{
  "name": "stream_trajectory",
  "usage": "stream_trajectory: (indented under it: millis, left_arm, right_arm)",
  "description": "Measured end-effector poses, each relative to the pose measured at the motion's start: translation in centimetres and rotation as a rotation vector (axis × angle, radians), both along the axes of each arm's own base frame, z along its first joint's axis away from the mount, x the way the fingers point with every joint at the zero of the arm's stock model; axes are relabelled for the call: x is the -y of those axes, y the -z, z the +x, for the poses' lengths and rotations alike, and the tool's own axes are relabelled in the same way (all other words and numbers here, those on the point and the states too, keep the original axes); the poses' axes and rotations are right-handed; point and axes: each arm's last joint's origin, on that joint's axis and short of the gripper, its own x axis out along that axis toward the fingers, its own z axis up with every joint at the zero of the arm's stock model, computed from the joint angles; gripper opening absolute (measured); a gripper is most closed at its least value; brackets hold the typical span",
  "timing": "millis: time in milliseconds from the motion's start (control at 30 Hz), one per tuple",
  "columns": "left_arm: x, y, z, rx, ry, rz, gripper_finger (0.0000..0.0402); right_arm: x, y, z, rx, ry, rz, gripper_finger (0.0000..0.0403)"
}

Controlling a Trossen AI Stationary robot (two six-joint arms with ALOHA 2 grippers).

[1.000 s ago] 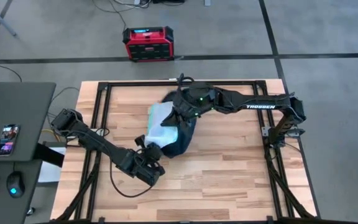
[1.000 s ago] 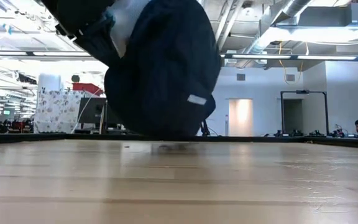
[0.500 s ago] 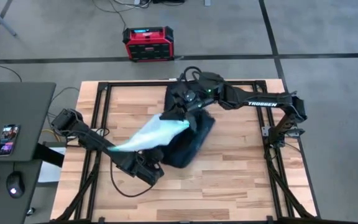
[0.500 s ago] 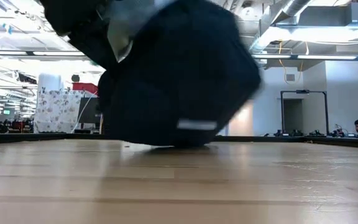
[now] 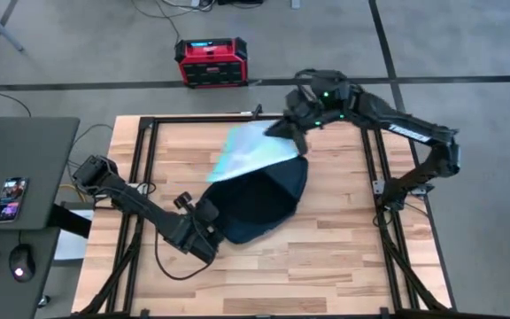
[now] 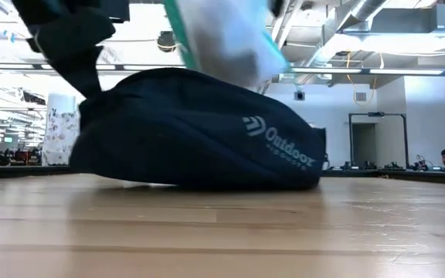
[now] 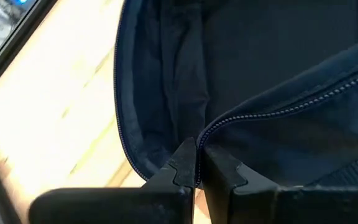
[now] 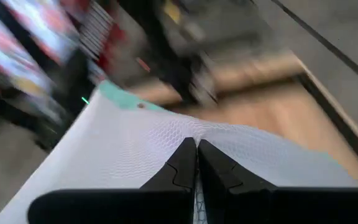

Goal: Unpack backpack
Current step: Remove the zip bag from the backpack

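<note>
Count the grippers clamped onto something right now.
2. The left gripper pinches the backpack at its zipper edge left of the table's centre; the right gripper holds a pale mesh pouch above the far side.

- Backpack (image 5: 259, 204): dark navy fabric; the low view shows a pale grey logo mark and lettering reading "Outdoor" on its side.
- Backpack zipper (image 7: 278, 104): fine pale teeth on a navy tape, as seen in the left wrist view.
- Mesh pouch (image 5: 248, 151): white netting in a honeycomb pattern, edged in teal trim.
- Left gripper (image 7: 196, 175) and right gripper (image 8: 195, 167): matte black fingers.
- Right arm (image 5: 397, 128): black, with white lettering and small green indicator lights.
- Tabletop (image 5: 326, 257): light wooden planks within a black metal frame.
- Box (image 5: 210, 61) on the floor: red body with black panels.
- Floor (image 5: 467, 53): grey with dark lines.
</note>
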Motion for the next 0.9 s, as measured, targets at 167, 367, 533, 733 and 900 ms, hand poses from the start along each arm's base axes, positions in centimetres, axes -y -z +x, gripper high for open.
stream_trajectory:
  millis: [167, 367, 533, 733, 900]
  left_arm:
    - [0.2, 0.0, -0.7, 0.008, -0.062, -0.008, 0.0000]
    - [0.4, 0.1, -0.8, -0.029, -0.073, -0.073, 0.0000]
    - [0.7, 0.2, -0.4, -0.001, -0.060, -0.110, 0.0000]
    - [1.2, 0.3, 0.3, -0.035, 0.085, -0.146, 0.0000]
    - [0.9, 0.4, 0.5, -0.096, 0.114, -0.188, 0.0004]
  right_arm:
    - [-1.1, 2.4, -3.3, -0.375, 0.137, -0.057, 0.0000]
    - [-5.5, 7.4, -5.1, -0.689, 0.053, 0.051, 0.0000]
    - [-9.9, 12.9, -5.2, -0.689, -0.046, 0.081, 0.0000]
    - [-13.4, 19.6, -5.2, -0.714, -0.101, 0.122, 0.0000]
    - [-16.0, 21.9, -6.7, -0.801, -0.110, 0.170, 0.0000]
